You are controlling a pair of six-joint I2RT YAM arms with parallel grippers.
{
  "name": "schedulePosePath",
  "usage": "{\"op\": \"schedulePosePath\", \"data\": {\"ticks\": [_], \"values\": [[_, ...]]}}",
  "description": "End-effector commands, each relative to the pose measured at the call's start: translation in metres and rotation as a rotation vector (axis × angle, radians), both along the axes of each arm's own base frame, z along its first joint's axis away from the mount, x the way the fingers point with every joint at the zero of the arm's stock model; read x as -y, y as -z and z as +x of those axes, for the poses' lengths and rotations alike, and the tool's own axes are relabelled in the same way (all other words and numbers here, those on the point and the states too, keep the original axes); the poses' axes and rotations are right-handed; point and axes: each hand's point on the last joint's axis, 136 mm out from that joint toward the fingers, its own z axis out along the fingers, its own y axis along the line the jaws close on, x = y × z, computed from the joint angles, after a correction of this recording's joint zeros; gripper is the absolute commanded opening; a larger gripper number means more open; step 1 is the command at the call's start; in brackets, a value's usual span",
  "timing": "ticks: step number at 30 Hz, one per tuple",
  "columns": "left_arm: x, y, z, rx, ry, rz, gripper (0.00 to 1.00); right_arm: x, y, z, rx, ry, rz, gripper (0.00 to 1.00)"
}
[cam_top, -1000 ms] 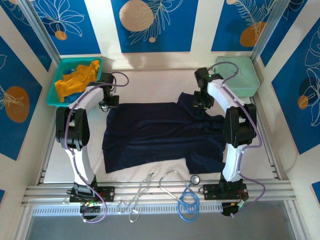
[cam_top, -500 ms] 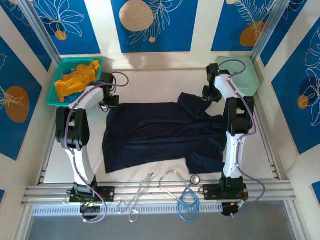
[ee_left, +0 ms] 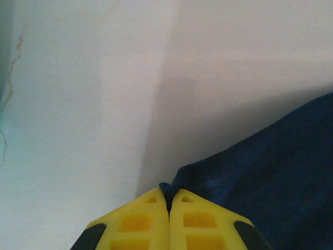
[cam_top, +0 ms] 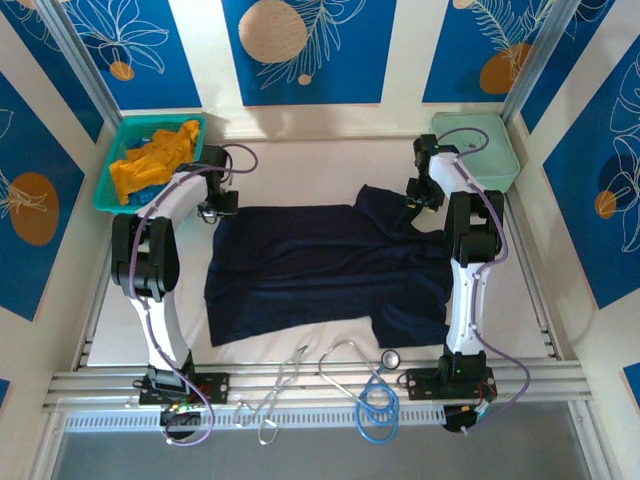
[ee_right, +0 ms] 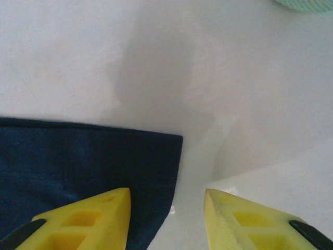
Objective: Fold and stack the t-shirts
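Observation:
A large dark navy t-shirt (cam_top: 320,265) lies spread across the middle of the table, one sleeve reaching toward the back right. My left gripper (cam_top: 212,210) sits at its back left corner, shut on a pinch of the navy cloth (ee_left: 270,172) that pokes out between the yellow fingertips (ee_left: 169,200). My right gripper (cam_top: 418,200) hovers open at the sleeve's far edge. In the right wrist view the sleeve corner (ee_right: 78,161) lies under the left finger, with its edge and some bare table between the tips (ee_right: 166,195). A mustard-orange t-shirt (cam_top: 150,160) lies crumpled in the teal basket (cam_top: 110,195).
A mint-green hard case (cam_top: 480,150) stands at the back right, close behind my right gripper; its edge shows in the right wrist view (ee_right: 307,4). A blue stethoscope and a silver clamp-like tool lie along the front rail between the arm bases.
My right gripper has swung from over the sleeve toward the back right, then settled at the sleeve's edge. The left arm and the shirt's body have stayed put.

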Motion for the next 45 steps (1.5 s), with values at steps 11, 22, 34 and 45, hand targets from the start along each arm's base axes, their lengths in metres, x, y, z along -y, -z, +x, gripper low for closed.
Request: {"op": "schedulePosePath", "data": {"ticks": [11,22,34,45], "values": [[0.002,-0.004,0.005,0.013,0.012,0.006,0.0,-0.002,0.028,0.018,-0.035,-0.019,0.057,0.33],[0.002,0.003,0.001,0.006,0.008,0.008,0.0,-0.009,0.028,0.018,-0.037,-0.053,0.098,0.0],[0.022,-0.102,0.013,0.217,0.022,-0.058,0.0,-0.023,-0.135,0.003,0.29,-0.14,0.053,0.0],[0.017,-0.28,-0.04,0.57,0.011,-0.132,0.0,-0.055,-0.366,-0.113,0.844,-0.348,0.082,0.0]]}}
